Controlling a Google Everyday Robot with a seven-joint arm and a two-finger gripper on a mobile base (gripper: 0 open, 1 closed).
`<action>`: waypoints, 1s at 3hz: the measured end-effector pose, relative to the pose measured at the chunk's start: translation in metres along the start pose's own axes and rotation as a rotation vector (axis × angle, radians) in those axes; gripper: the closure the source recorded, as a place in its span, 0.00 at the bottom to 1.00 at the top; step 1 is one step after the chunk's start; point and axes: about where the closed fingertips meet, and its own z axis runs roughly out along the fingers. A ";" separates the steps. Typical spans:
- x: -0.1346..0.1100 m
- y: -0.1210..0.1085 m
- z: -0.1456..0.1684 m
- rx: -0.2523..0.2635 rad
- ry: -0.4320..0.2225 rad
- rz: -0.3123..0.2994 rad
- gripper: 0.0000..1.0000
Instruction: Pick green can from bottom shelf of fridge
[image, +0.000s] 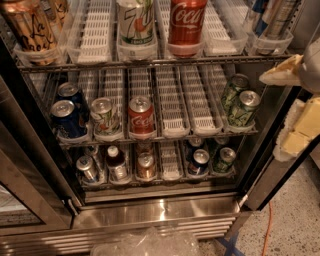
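The green can (223, 159) stands at the right end of the bottom shelf (160, 183) of the fridge (150, 215), in its white lane just behind the steel front rail. A dark blue can (199, 161) is right beside it on its left. My gripper (292, 102) hangs at the right edge of the view, outside the door frame, level with the middle shelf and well above and to the right of the green can. Its two pale yellow padded fingers (280, 74) are apart, so it is open and holds nothing.
The bottom shelf also holds a silver can (87, 168), a dark bottle (116, 164) and a bronze can (146, 166). The middle shelf carries blue, red and paler green patterned cans (241, 107). A dark door frame (272, 175) stands right of the green can. An orange cable (266, 230) lies on the floor.
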 end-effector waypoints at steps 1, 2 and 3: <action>0.002 0.004 0.007 -0.041 -0.032 -0.007 0.00; -0.005 0.023 0.024 -0.156 -0.136 -0.062 0.00; -0.028 0.043 0.033 -0.272 -0.235 -0.149 0.00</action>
